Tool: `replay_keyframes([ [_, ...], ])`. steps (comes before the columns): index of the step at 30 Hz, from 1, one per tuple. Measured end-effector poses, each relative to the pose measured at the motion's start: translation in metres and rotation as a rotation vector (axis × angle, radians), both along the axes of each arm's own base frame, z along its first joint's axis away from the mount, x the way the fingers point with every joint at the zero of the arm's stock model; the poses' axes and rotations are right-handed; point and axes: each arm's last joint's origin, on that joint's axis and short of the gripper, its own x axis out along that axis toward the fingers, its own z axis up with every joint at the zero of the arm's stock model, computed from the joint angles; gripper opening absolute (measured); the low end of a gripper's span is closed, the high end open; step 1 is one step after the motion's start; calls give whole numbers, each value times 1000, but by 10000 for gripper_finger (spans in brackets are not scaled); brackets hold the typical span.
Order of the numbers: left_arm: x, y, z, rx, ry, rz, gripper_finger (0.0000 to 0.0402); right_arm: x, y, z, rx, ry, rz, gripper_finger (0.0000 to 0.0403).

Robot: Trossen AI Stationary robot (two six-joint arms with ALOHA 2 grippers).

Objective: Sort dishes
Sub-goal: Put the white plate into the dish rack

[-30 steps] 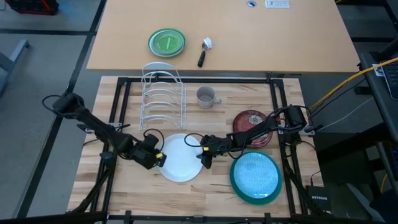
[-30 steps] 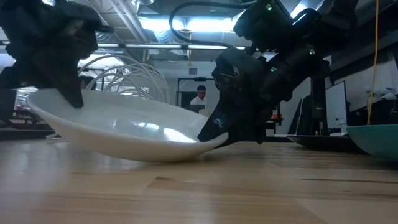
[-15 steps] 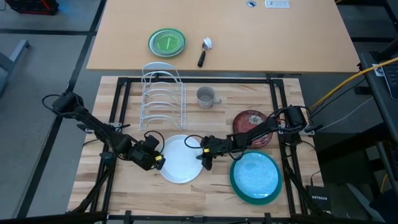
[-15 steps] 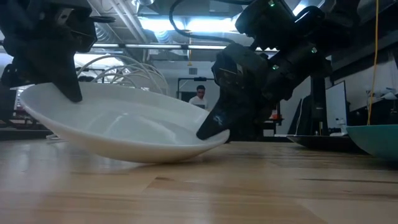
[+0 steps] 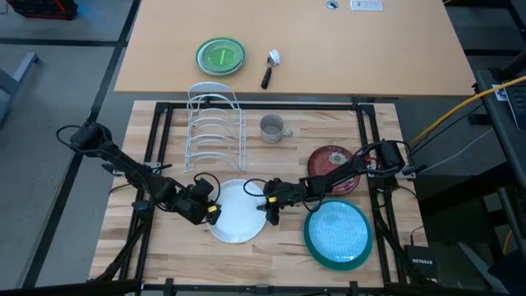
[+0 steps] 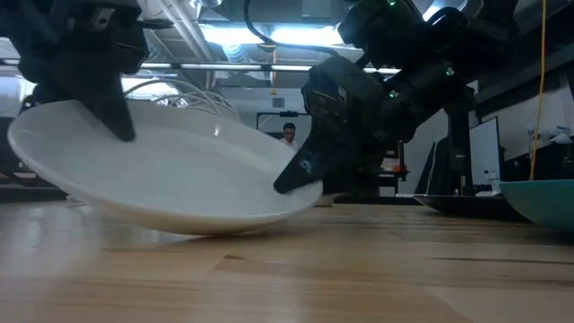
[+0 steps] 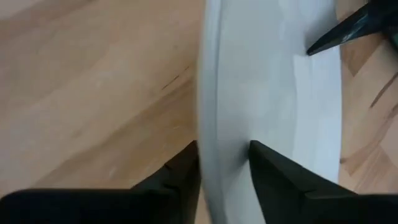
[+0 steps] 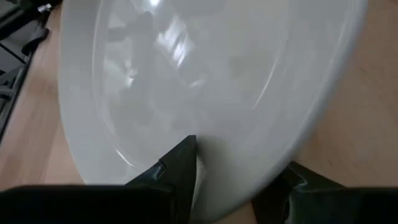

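Observation:
A white plate (image 5: 237,215) stands tilted on the wooden table between my two grippers. Its left side is raised and its underside (image 6: 206,229) is on the wood. My left gripper (image 5: 210,210) is partly open around its left rim and my right gripper (image 5: 268,209) around its right rim. A light blue plate (image 5: 338,230) lies in a teal one (image 5: 310,242) at the near right. Behind them lies a dark red patterned plate (image 5: 331,158), partly under my right arm. A grey mug (image 5: 272,127) stands beside the white wire rack (image 5: 215,127). My left gripper has the white plate's left rim (image 7: 225,124) between its two fingers, one on the upper face and one (image 7: 177,177) on the outer side. It comes from the table's left, slanting down. The rim is lifted and the plate tilts down toward the right. My right gripper has the plate's right rim (image 8: 233,158) between its fingers, one fingertip (image 6: 294,175) on the upper face and the other (image 8: 298,183) outside, below the rim. It comes from the table's right, slanting down. This side of the plate stays low, near the table.
A bright green plate (image 5: 220,56) and a small black-handled tool (image 5: 269,67) lie on the lighter table behind. A black frame (image 5: 160,148) runs along the work table's edges. Bare wood lies near the front left.
The white plate's left side has risen and the plate has tipped more steeply, while its right side has stayed low. My left gripper has rolled with the rim. Seen from above, the plate looks narrower and sits slightly nearer the table's left.

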Motion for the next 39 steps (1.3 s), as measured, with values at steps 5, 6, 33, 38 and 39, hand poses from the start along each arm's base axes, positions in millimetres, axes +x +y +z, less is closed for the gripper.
replay_keyframes([
  [5, 6, 1, -2, -7, -20, 13, 150, 3, 1, 4, -1, -43, 11, 126],
  [6, 7, 2, -1, -7, -23, 10, 147, 3, 1, 4, 1, -46, 11, 126],
  [33, -7, -1, 27, 117, -119, -118, 50, -6, -4, 48, -257, -147, 71, 127],
  [38, -18, 5, 36, 127, -112, -119, 50, -21, -9, 75, -357, -108, 41, 127],
  [39, -19, 6, 38, 135, -118, -126, 50, -25, -11, 80, -378, -93, 28, 127],
])
